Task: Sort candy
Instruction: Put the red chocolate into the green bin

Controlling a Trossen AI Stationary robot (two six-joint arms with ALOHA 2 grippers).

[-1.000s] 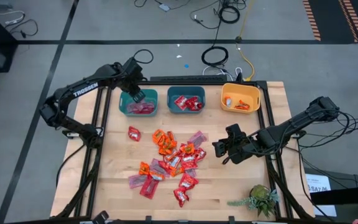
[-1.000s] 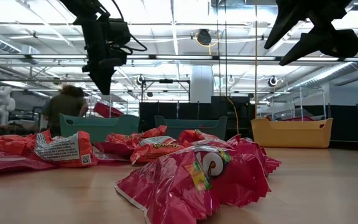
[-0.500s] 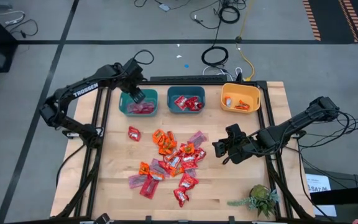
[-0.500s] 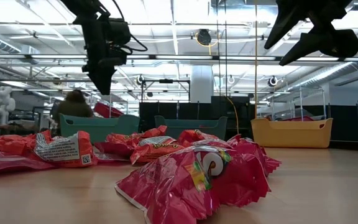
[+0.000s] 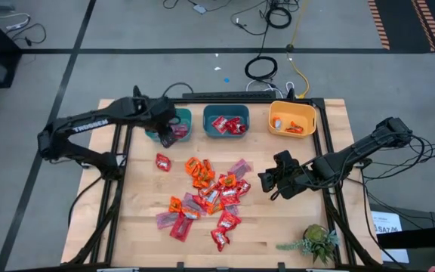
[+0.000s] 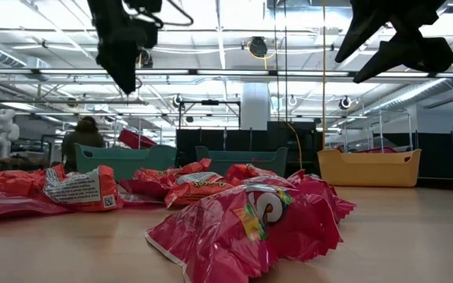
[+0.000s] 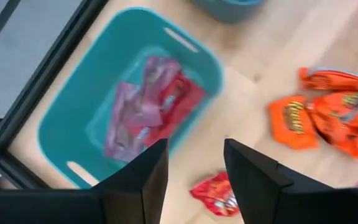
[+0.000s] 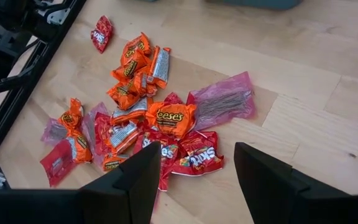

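High view: we see our left gripper (image 5: 167, 133) over the left teal bin's (image 5: 180, 115) near edge and our right gripper (image 5: 272, 181) just beside the candy (image 5: 211, 190) heaped mid-table. Left wrist view: our fingers (image 7: 143, 177) stand apart and empty above the bin's pink packets. Right wrist view: our jaws stand apart too, "Reese's" and "Skittles" read clearly, and we judge the overlapping wrappers risk a double pick.

The left arm hides part of the left teal bin (image 5: 178, 115).
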